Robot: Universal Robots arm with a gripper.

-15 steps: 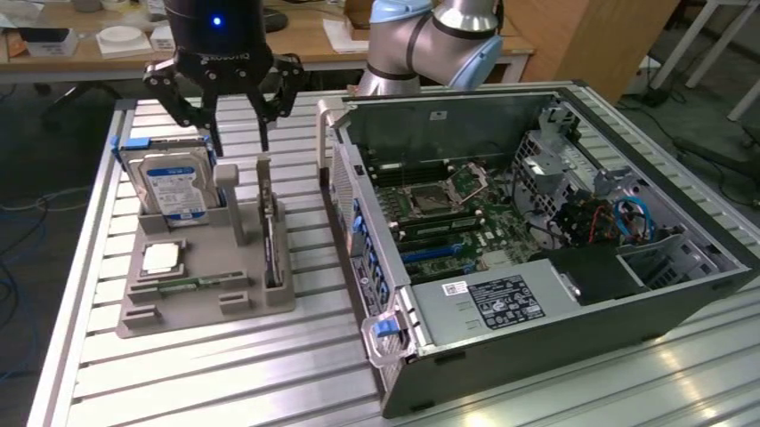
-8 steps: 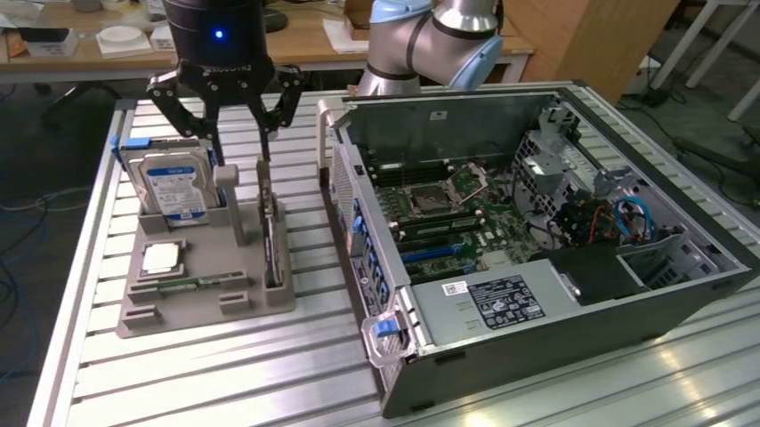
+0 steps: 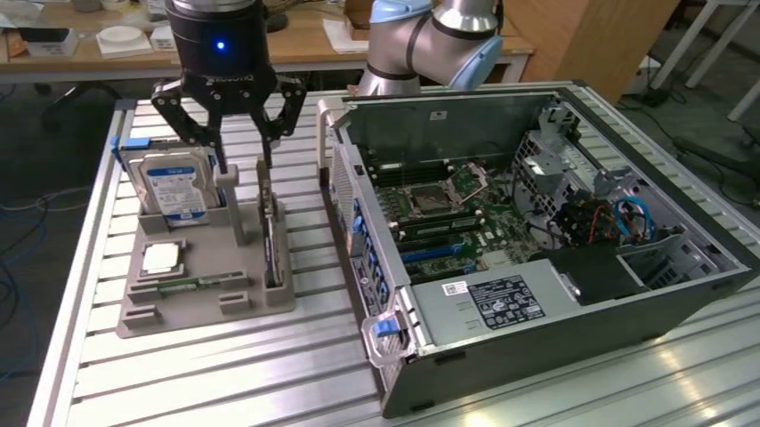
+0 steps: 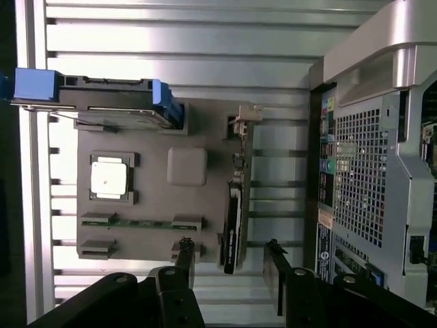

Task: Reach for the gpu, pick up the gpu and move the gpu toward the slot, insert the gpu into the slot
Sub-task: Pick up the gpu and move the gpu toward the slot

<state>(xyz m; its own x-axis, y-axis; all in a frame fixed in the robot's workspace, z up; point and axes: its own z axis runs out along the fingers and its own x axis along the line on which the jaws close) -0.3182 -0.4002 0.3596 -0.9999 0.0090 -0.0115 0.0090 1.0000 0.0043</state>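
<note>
- The gpu (image 3: 270, 247) is standing on its edge in the grey holder tray (image 3: 202, 307), along the side of the tray facing the computer case (image 3: 558, 294), which is to the exterior view's right.
- The gripper (image 3: 241, 153) is hanging above the far end of the tray with its jaws spread wide and holding nothing. In the wrist view its two fingers (image 4: 184, 256) are straddling the line of the card's near end (image 4: 234, 219) without touching it.
- The silver hard drive (image 3: 176, 182), the square processor (image 3: 160, 258) and the green memory stick (image 3: 190, 285) are sitting in their own places on the tray, to the exterior view's left of the gpu and apart from the fingers.
- The case is lying open, with the blue slot (image 3: 430, 255) on the motherboard (image 3: 464, 209) showing no card in it.
- Judging by this, the work is sitting in the reaching step: the gripper is lining up over the card, while grasping, carrying it across to the case and seating it are all left to do.
</note>
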